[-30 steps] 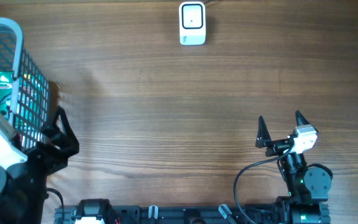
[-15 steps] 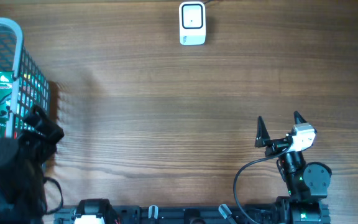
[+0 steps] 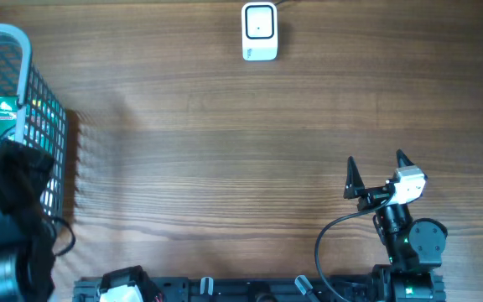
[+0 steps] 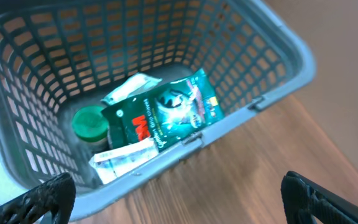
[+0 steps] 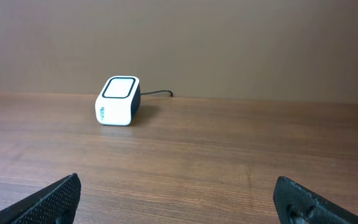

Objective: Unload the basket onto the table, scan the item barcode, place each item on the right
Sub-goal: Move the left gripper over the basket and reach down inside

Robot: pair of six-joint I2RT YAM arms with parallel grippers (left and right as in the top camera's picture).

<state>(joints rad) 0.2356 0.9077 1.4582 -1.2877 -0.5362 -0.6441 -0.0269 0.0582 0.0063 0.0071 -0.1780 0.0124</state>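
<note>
A grey mesh basket (image 4: 278, 74) holds a dark green pouch (image 4: 160, 115), a green round lid (image 4: 89, 122) and a white packet (image 4: 123, 158). My left gripper (image 4: 182, 208) hovers open above the basket's near rim, holding nothing. In the overhead view my left arm (image 3: 11, 180) covers the basket (image 3: 49, 126), and the green pouch (image 3: 5, 117) peeks out. The white barcode scanner (image 3: 259, 32) stands at the table's far edge, also seen ahead in the right wrist view as the scanner (image 5: 118, 101). My right gripper (image 3: 379, 172) rests open and empty at the near right.
A black cable (image 5: 157, 93) runs off behind the scanner. Bare wooden tabletop (image 3: 225, 168) lies between the basket, the scanner and the right arm. The arm bases line the near edge (image 3: 250, 289).
My left arm has swung left, from beside the basket's near corner to over the basket. The right arm has not moved.
</note>
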